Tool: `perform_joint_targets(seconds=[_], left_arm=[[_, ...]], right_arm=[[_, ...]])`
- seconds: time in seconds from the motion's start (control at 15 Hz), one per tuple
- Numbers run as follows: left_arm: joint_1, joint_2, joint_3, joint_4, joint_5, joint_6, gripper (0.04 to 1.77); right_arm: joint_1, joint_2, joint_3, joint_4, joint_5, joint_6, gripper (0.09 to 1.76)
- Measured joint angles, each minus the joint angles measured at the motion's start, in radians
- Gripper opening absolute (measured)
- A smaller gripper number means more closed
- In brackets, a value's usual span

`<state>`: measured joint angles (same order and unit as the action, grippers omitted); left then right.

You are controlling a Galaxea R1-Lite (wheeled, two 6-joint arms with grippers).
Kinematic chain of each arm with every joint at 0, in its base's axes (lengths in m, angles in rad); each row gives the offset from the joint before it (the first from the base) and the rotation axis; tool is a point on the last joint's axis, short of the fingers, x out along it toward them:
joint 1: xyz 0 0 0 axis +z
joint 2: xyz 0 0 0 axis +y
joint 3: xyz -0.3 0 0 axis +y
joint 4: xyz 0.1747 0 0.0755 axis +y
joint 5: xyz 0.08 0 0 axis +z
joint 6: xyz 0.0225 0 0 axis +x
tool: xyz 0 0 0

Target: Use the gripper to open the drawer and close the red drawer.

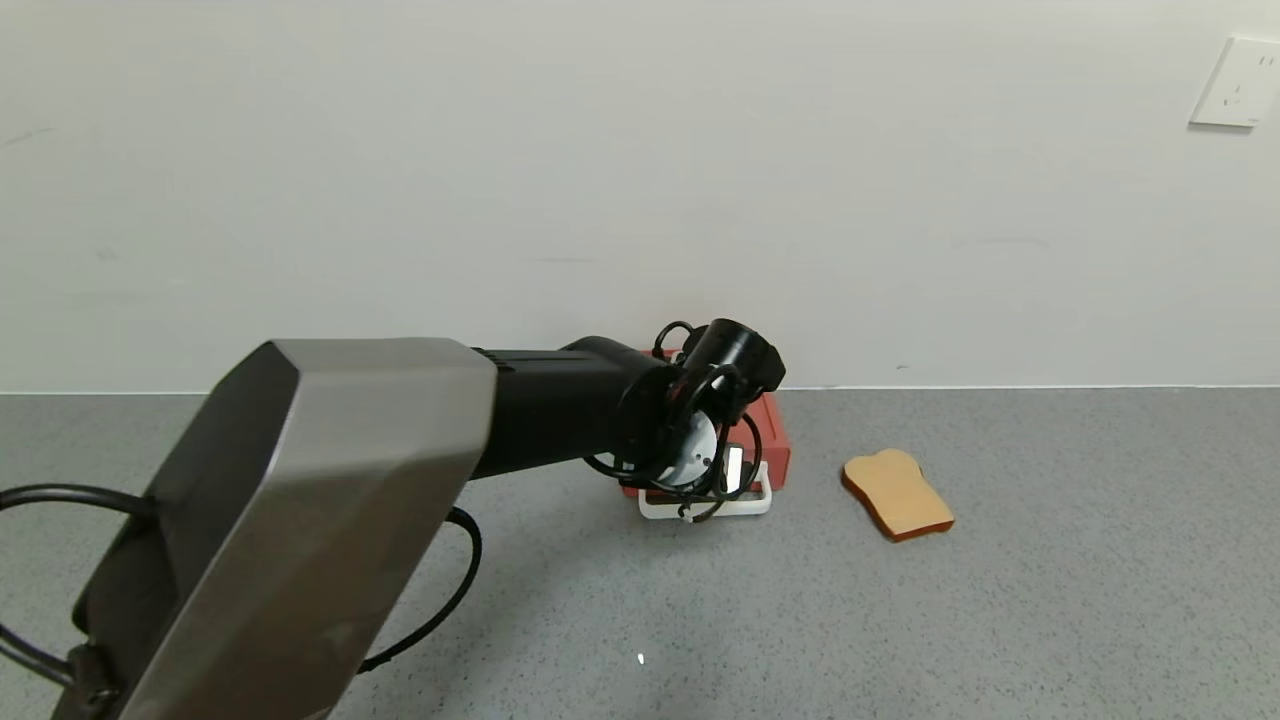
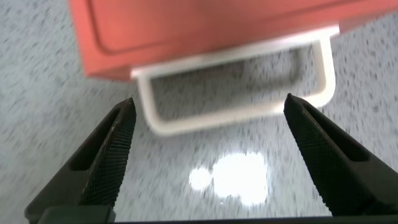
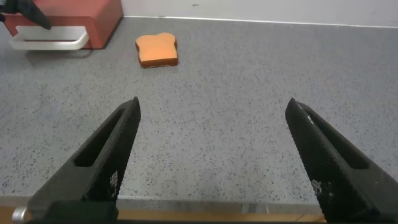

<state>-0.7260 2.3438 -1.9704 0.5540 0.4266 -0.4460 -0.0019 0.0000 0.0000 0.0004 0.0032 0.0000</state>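
Red drawer (image 1: 770,440) against the back wall, apparently shut, white handle (image 2: 236,112) ungrasped; left gripper (image 2: 208,134) poised over handle, jaws apart and empty; right gripper (image 3: 211,155) parked well apart, jaws apart; opening and closing both pending.

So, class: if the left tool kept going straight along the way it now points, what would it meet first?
Most likely the white loop handle of the red drawer: the open left tool faces it, the handle lying between its tips. Depth is unclear.
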Motion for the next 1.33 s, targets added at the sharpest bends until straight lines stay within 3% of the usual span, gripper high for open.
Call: perform_joint_targets(seconds=[0.2,0.6,1.0,1.33], left_arm=[[-0.012,-0.093,0.021,0.116,-0.015,-0.025,1.72],[0.004,-0.374,0.216,0.136,-0.024,-0.016,1.72],[0.08,-0.787,0.551,0.031,-0.087,0.106,1.72],[0.098,-1.178,0.827,-0.005,-0.101,0.149,1.72]], right_arm=[[-0.001,0.0,0.0,0.001,0.0,0.0,1.71],[0.0,0.0,-0.001,0.001,0.0,0.0,1.71],[0.0,0.0,-0.002,0.001,0.0,0.0,1.71],[-0.001,0.0,-0.002,0.001,0.0,0.0,1.71]])
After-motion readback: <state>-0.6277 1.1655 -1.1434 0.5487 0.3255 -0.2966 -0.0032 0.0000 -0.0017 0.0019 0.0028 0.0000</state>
